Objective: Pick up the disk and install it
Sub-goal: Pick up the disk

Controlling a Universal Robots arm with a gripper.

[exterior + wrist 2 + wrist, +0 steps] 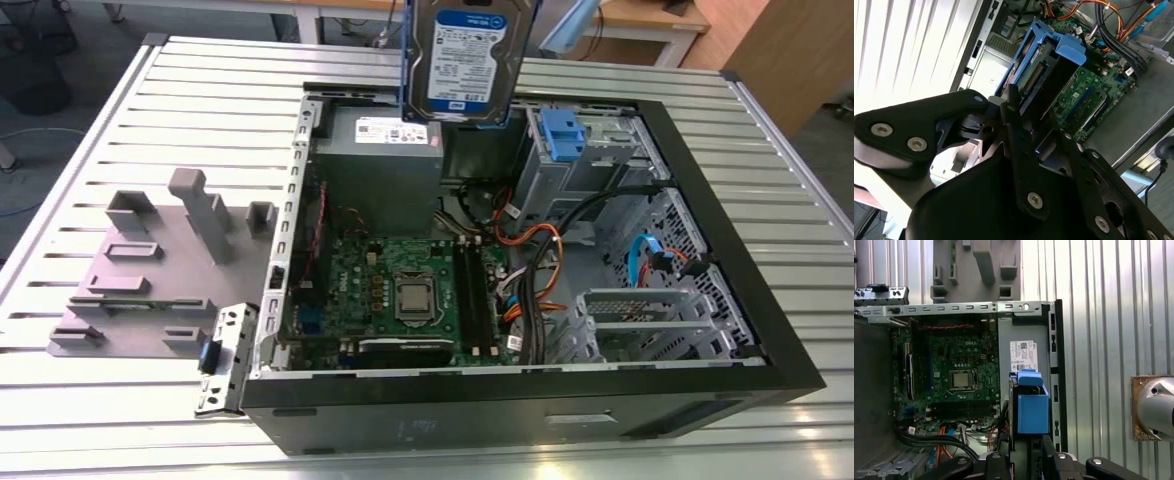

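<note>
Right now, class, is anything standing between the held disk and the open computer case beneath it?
No lid or panel covers the open case. The gripper is shut on the disk, which hangs upright above the grey box. Black and orange cables crowd the inside near the blue-latched cage.

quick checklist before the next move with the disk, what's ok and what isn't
1. Grip on the disk: ok; in both wrist views the gripper is shut on it.
2. Disk clear of the case: ok; in the exterior view it hangs upright above it.
3. Case open: ok; the side is off and the board is exposed.
4. Cage empty: cannot tell.
5. Cables clear of the cage: cannot tell; they run right beside it.
6. Disk installed: not ok.
</note>
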